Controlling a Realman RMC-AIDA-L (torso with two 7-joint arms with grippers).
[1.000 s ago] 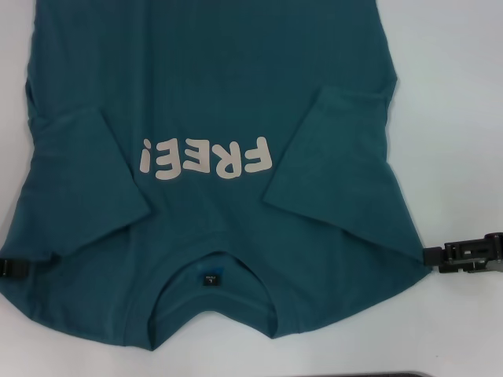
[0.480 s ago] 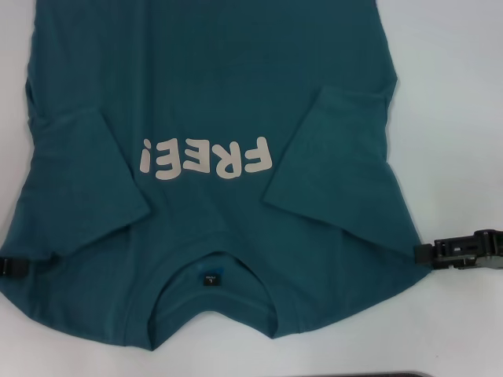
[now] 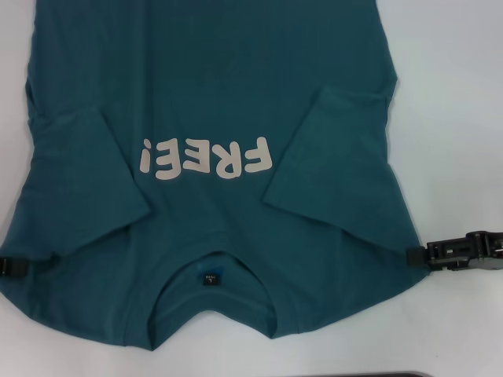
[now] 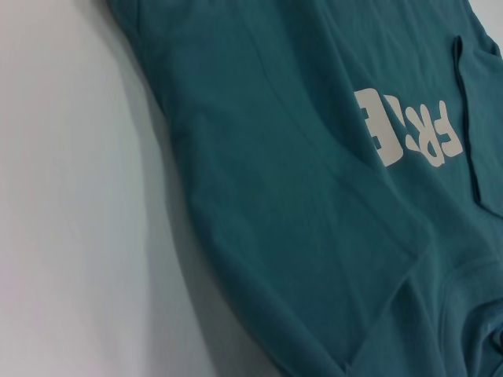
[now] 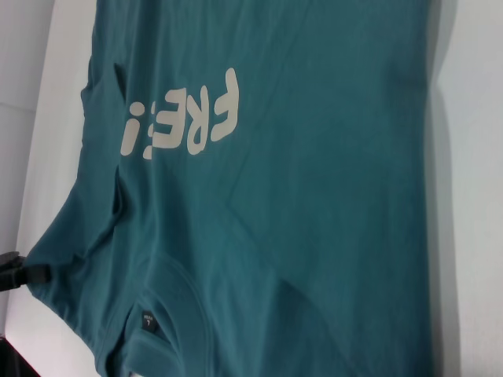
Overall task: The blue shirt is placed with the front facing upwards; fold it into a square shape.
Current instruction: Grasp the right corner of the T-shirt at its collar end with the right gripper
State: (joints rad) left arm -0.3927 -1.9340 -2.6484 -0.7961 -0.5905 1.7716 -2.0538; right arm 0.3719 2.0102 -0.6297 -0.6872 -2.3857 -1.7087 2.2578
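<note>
Since a second earlier, the right gripper (image 3: 415,256) had crept slightly further inward at the shirt's right shoulder edge, so that its dark tip now touched or just overlapped the cloth; the left gripper (image 3: 14,268) had not moved, sitting at the opposite shoulder edge. I judged this to be the approach to a two-handed pinch at the shoulders, with the fold over the chest not yet begun. Whether either pair of fingers was spread or pressed together could not be told from these views, and neither visibly had hold of the fabric.

Nearest the robot lay the collar (image 3: 212,271), a ribbed curved band with a small dark neck label (image 3: 211,278) inside it, the near hem of the shoulders rounded and slightly rumpled. The blue shirt (image 3: 212,86) lay flat, front up, on the white table (image 3: 456,94), filling most of the head view and running off its far edge. It was a soft, matte teal knit with shallow creases. Both short sleeves were already folded in over the chest, the left sleeve (image 3: 82,177) and right sleeve (image 3: 334,153) forming angled flaps with straight hemmed ends. Between them sat the off-white "FREE!" print (image 3: 206,159), smooth, blocky and upside down to the robot. Farther off, the body was plain and fairly smooth.
</note>
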